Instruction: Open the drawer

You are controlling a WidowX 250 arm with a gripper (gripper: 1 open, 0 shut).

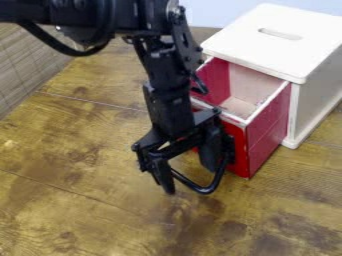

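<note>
The red drawer (269, 124) stands pulled partway out of the white cabinet (301, 60), its pale wooden inside (242, 104) showing. A black wire loop handle (203, 188) sticks out from the black plate on its front, low over the table. My gripper (187, 164) points straight down right at that handle, just in front of the drawer front. It is open, one finger (163, 177) at the loop's outer end and the other close to the plate. Whether a finger touches the wire I cannot tell.
The cabinet has a slot (281, 34) in its top and fills the back right corner. The wooden table (67, 200) stretches left and toward the front. A woven wall panel (27, 65) borders the table at the left. My black arm (158, 60) rises up to the left.
</note>
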